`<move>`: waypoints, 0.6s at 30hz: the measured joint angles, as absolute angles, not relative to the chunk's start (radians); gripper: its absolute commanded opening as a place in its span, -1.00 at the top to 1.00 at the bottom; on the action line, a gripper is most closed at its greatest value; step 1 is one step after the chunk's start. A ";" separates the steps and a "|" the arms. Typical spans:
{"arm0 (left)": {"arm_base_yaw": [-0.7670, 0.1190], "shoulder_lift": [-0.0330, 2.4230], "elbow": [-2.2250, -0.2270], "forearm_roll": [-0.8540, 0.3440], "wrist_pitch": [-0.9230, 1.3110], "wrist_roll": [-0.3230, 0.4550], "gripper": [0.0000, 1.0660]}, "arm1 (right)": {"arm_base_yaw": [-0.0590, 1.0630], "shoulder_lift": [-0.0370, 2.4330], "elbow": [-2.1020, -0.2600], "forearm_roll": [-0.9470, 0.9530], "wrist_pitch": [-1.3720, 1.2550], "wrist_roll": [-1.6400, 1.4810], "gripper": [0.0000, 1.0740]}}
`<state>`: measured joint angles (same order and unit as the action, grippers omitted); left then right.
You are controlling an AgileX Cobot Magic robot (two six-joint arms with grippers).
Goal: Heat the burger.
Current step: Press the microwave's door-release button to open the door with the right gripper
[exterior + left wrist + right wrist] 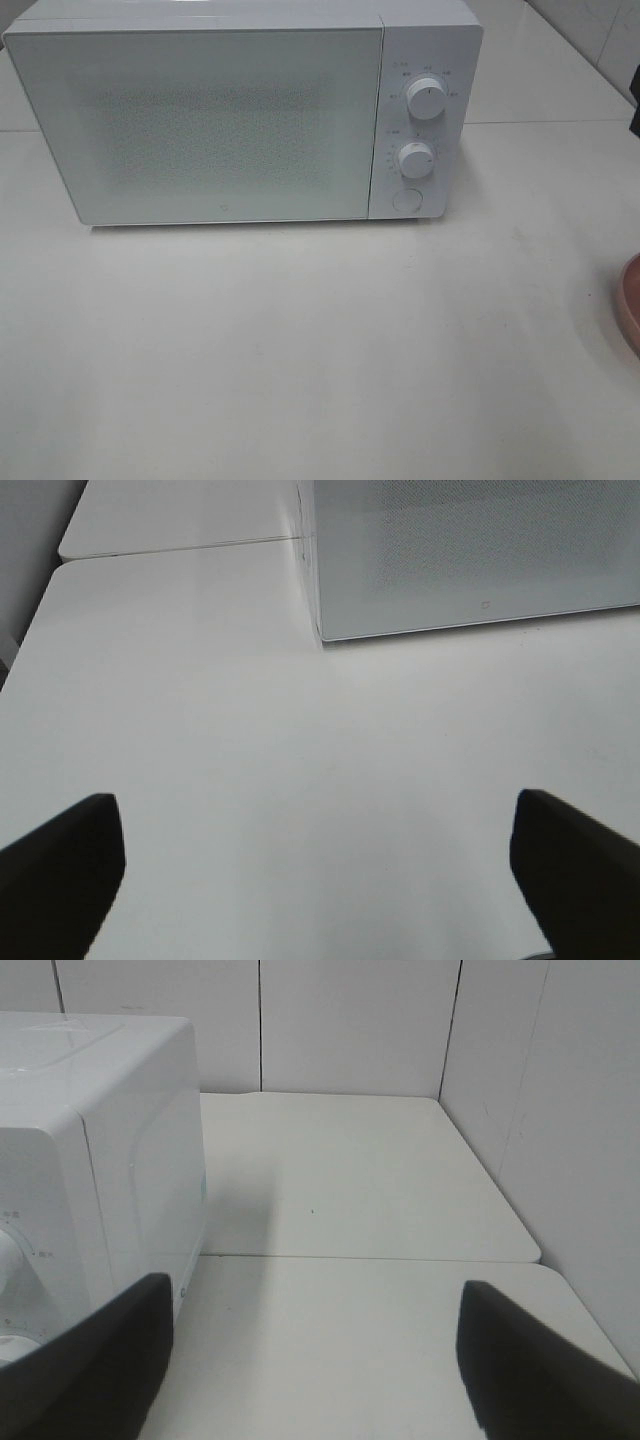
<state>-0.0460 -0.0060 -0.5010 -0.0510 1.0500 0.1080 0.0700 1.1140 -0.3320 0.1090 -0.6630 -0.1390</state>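
ITEM 1: white box-shaped microwave oven (200, 120), far centre-left on the pale matt tabletop (300, 350). Frosted dotted door shut, nothing legible thru it. Control panel on its right: upper white dial (427, 100), lower white dial (415, 160), round flush button (407, 200) below them

ITEM 2: round pink plate (632, 300), only a sliver of rim at the right edge of the high view. Contents out of frame

ITEM 3: burger, not in view in any pic. Can't tell if it sits on the plate or behind the shut door

ITEM 4: left gripper (312, 810), dark fingers spread wide, nothing btwn them, bare table beneath, oven's near-left corner ahead. Not seen in high view

ITEM 5: right gripper (312, 1290), fingers likewise spread and empty, just right of the oven's panel side, facing the far wall. Only a dark bit seen at the upper right edge of the high view

STAGE (judged): early. Door not yet opened, nothing held

RISKS (judged):
- Button push w/ no bracing: the oven prob slides back toward the far side instead of releasing the door
- Door swings out to the near side, so a left arm parked in front could get hit or block it
- Burger is a soft stack; a hard pinch dents the bun, a loose or off-centre one lets layers shear and spill
- Plate lies at the right margin of the camera's cover, so the pick is poorly watched
- Wrong dial turned, or door not fully latched: no heating
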 measured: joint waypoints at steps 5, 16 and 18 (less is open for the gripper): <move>-0.046 -0.006 -0.501 -0.051 1.050 0.108 -0.83 | 0.164 1.162 -0.317 0.244 -0.740 -0.250 -0.40; -0.046 -0.006 -0.501 -0.051 1.050 0.108 -0.83 | 0.449 1.306 -0.316 0.533 -0.967 -0.409 -0.40; -0.046 -0.006 -0.501 -0.051 1.050 0.108 -0.83 | 0.527 1.352 -0.315 0.613 -1.039 -0.426 -0.40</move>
<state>-0.0460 -0.0060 -0.5010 -0.0510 1.0500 0.1080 0.5270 1.3520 -0.3150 0.6130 -1.0390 -0.4260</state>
